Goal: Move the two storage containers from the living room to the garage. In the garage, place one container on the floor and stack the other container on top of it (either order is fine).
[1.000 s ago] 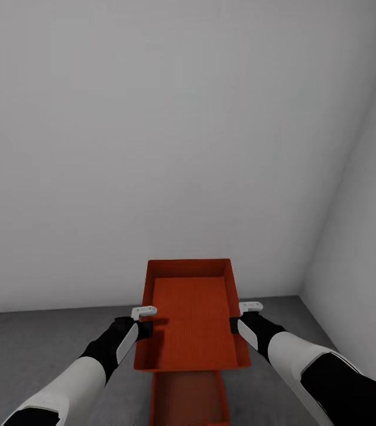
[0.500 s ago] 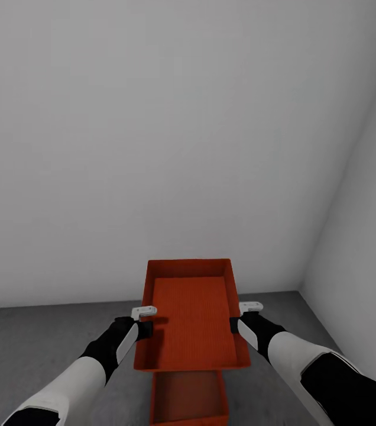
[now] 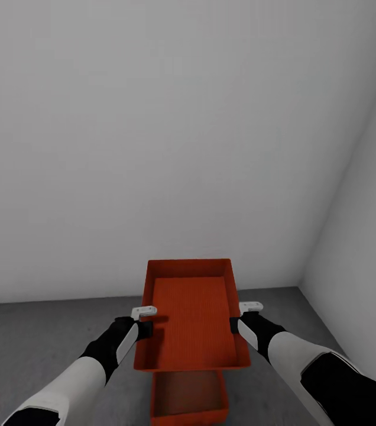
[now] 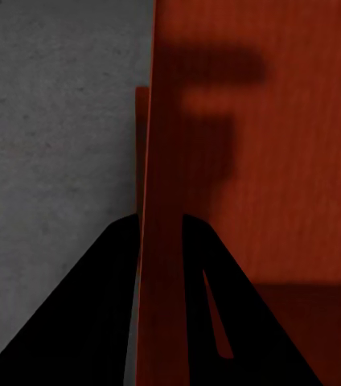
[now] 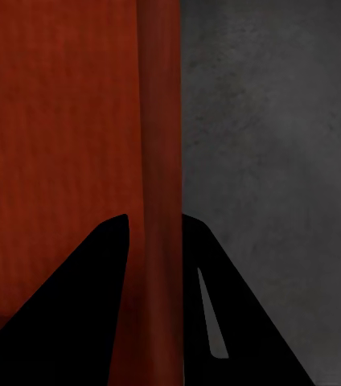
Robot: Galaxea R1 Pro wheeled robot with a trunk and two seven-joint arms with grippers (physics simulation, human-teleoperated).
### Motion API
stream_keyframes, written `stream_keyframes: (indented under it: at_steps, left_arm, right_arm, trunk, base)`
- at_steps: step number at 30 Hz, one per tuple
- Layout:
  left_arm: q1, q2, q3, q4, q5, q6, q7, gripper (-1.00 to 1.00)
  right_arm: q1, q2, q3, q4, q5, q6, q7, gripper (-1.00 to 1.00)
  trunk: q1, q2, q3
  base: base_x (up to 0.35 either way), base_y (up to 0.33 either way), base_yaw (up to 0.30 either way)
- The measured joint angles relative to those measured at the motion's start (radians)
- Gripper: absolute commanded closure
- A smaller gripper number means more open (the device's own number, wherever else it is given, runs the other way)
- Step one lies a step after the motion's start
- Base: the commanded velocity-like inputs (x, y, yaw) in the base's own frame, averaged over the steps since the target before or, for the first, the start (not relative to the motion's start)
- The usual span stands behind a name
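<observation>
Left wrist view shows your left gripper clamped on the upper container's left wall, one dark finger each side; your right gripper pinches its right wall likewise. Both forearms reach forward, level, holding it above the lower container on the concrete floor.

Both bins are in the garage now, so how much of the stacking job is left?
Done: the lower container sits on the concrete floor by the grey wall. In hand: the upper container is held above it, left end effector and right end effector each clamped on a side wall. Left: line it up over the lower one, lower it on and release.
</observation>
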Motion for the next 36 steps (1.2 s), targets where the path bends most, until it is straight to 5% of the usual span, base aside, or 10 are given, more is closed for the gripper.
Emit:
stream_keyframes:
  at_steps: [36]
  left_arm:
    - [0.000,0.000,0.000,0.000,0.001,-0.001,0.000,1.00]
  right_arm:
    - [0.000,0.000,-0.002,-0.001,0.003,0.000,0.000,1.00]
  trunk:
    - [0.000,0.000,-0.059]
  base:
    - [0.000,0.000,0.000]
